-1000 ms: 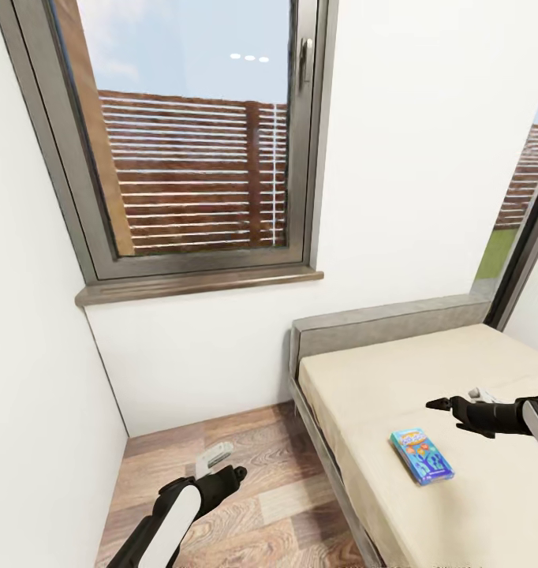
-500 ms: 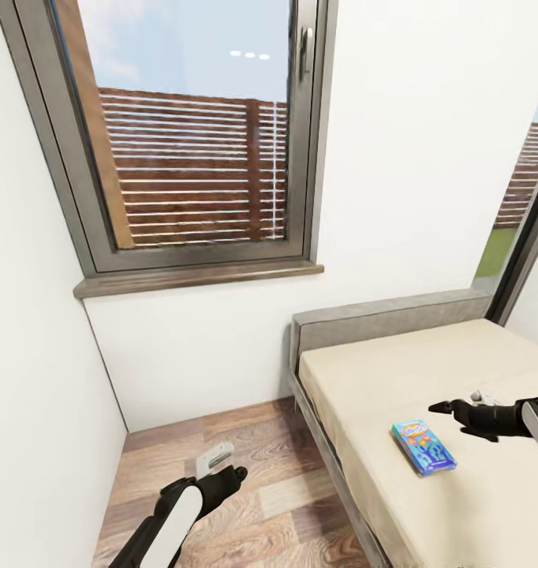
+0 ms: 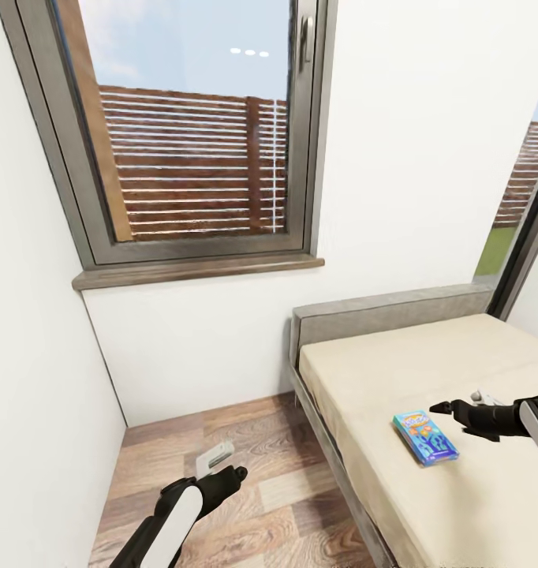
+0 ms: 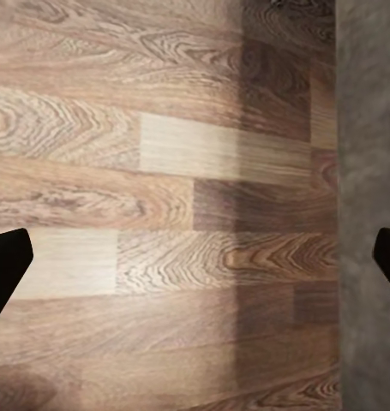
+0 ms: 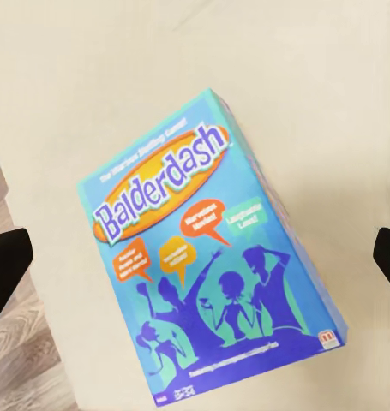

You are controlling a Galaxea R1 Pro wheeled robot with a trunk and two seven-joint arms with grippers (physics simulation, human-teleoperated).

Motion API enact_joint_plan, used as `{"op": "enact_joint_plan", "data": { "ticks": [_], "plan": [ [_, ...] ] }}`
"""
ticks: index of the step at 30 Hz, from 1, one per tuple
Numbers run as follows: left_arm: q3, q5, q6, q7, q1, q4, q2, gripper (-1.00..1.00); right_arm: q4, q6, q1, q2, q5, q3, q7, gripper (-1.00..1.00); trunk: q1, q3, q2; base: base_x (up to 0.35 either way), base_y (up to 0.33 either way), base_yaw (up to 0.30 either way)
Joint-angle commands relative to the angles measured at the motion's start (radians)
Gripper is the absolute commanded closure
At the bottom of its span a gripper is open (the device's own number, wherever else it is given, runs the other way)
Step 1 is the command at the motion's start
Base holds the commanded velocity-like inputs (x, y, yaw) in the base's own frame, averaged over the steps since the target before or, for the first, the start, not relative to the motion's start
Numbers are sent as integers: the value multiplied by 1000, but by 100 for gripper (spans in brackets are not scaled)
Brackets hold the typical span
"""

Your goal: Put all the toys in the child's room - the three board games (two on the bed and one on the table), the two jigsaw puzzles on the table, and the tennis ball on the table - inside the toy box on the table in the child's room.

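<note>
A light blue board game (image 3: 425,436) titled "Balderdash" lies flat on the beige sheet of the bed (image 3: 379,371), near its left side. My right gripper (image 3: 441,409) hovers just above and beyond the box. In the right wrist view the board game (image 5: 203,257) lies between the two spread fingertips (image 5: 6,265), so this gripper is open and holds nothing. My left gripper (image 3: 234,473) hangs low over the wood-plank floor (image 3: 245,450) left of the bed. Its fingertips (image 4: 6,265) stand wide apart over bare planks, so it is open.
A tall dark-framed window (image 3: 198,134) with a wooden sill sits in the white wall ahead. A white wall closes the left side. The grey headboard (image 3: 387,312) stands against the far wall, and the bed frame's grey side (image 4: 366,171) borders the floor strip.
The whole picture has slid upward a little, so the camera has moved. My right gripper now sits closer to the light blue box. The left arm holds its pose.
</note>
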Motion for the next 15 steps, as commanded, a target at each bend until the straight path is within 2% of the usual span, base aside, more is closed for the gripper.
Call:
{"op": "enact_joint_plan", "data": {
  "ticks": [1, 15],
  "plan": [
    [-1, 10, 0, 10, -1, -2, 1, -100, -1, 8, -1, 0, -4, -4, -4, -100, 4, -4, -8, 0, 0, 0],
    [-2, 10, -1, 10, -1, 0, 0, -100, -1, 10, -1, 1, -6, -5, -14, -100, 57, -48, -106, 0, 0, 0]
  ]
}}
